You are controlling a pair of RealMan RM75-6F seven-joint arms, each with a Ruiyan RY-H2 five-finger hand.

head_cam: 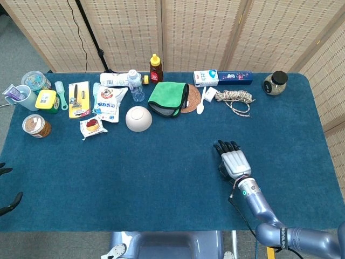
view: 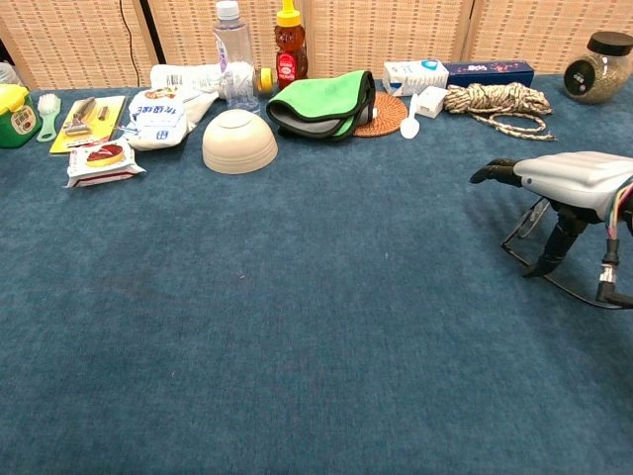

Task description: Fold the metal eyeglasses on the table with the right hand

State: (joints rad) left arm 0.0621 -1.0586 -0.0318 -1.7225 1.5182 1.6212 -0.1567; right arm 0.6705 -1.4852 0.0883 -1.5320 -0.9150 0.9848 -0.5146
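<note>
The metal eyeglasses (view: 523,224) lie on the blue table cloth at the right, thin dark wire with one temple (view: 578,290) trailing toward the near edge. My right hand (view: 569,172) hovers palm down over them, fingers stretched out to the left. Its thumb (view: 553,251) points down and touches the frame beside the lens. In the head view the right hand (head_cam: 235,162) covers nearly all of the glasses. Only dark fingertips of my left hand (head_cam: 9,200) show at the left edge, spread apart and holding nothing.
Along the far side stand a white bowl (head_cam: 139,118), a green cloth (head_cam: 168,97), a coiled rope (head_cam: 236,99), a jar (head_cam: 275,82), bottles and snack packs (head_cam: 110,100). A thin cable (head_cam: 243,214) runs along my right wrist.
</note>
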